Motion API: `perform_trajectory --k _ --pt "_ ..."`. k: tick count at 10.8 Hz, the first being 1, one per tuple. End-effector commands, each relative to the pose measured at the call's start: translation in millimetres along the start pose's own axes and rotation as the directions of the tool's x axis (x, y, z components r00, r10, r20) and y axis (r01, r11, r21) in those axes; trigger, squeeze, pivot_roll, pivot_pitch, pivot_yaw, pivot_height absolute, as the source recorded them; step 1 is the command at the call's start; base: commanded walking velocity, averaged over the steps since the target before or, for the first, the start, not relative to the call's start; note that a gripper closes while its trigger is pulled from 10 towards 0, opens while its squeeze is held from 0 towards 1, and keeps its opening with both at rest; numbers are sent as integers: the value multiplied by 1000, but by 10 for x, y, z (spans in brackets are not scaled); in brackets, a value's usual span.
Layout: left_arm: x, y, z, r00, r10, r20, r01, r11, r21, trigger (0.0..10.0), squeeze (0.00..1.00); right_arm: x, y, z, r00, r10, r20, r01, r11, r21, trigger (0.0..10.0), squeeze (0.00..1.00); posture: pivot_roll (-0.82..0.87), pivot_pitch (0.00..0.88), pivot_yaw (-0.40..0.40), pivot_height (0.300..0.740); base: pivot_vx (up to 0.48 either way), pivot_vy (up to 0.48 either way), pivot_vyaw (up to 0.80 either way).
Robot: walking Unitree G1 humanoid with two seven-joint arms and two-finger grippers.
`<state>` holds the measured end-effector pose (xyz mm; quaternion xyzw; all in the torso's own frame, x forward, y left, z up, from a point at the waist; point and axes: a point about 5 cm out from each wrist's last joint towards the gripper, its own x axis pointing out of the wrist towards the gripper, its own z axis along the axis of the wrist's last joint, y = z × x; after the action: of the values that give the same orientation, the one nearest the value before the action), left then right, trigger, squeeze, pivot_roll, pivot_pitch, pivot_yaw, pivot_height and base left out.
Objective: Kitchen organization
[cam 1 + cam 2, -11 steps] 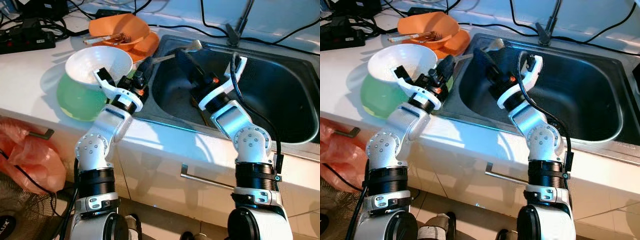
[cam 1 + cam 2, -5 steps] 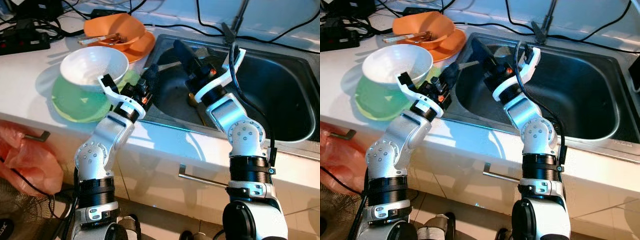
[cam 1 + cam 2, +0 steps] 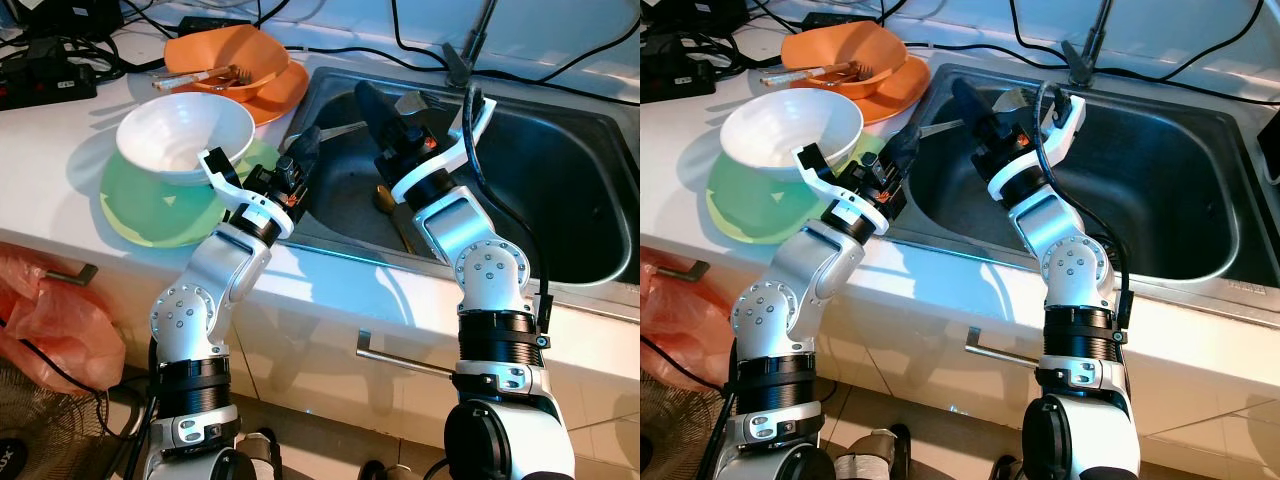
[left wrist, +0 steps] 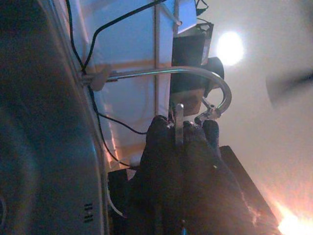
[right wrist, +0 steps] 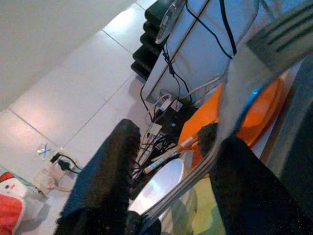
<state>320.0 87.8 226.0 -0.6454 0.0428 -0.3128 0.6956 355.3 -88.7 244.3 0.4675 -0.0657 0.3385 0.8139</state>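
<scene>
A metal fork [image 3: 405,100] hangs over the left part of the steel sink [image 3: 560,190], its thin handle [image 3: 340,127] running back to my left gripper [image 3: 305,145]. That gripper is shut on the handle [image 4: 179,122] at the sink's left rim. My right gripper [image 3: 375,105] is above the sink by the fork's head, fingers [image 5: 107,171] spread wide with the head [image 5: 234,98] passing between them, close to one finger. A white bowl [image 3: 185,135] sits on a green plate [image 3: 150,205] on the counter, just left of my left arm.
Orange dishes [image 3: 235,60] holding utensils stand behind the bowl. A faucet [image 3: 470,50] and black cables run along the back. A gold spoon [image 3: 385,195] lies in the sink. A power strip [image 3: 45,85] is at far left, an orange bag [image 3: 50,320] hangs below the counter.
My left gripper has come forward to the sink rim with the fork. My right gripper has risen to the fork's head. The view has also shifted slightly.
</scene>
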Motion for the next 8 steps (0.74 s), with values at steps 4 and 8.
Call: perform_trajectory --k 4,8 --pt "63 22 -198 999 16 -31 -18 999 -52 0 0 80 87 60 999 33 29 -33 999 -6 0 0 152 142 -17 740 0 0 0" --pt "61 66 -213 995 66 -75 -58 992 110 9098 0 75 64 72 999 16 41 -15 1000 -20 0 0 154 141 -18 740 0 0 0"
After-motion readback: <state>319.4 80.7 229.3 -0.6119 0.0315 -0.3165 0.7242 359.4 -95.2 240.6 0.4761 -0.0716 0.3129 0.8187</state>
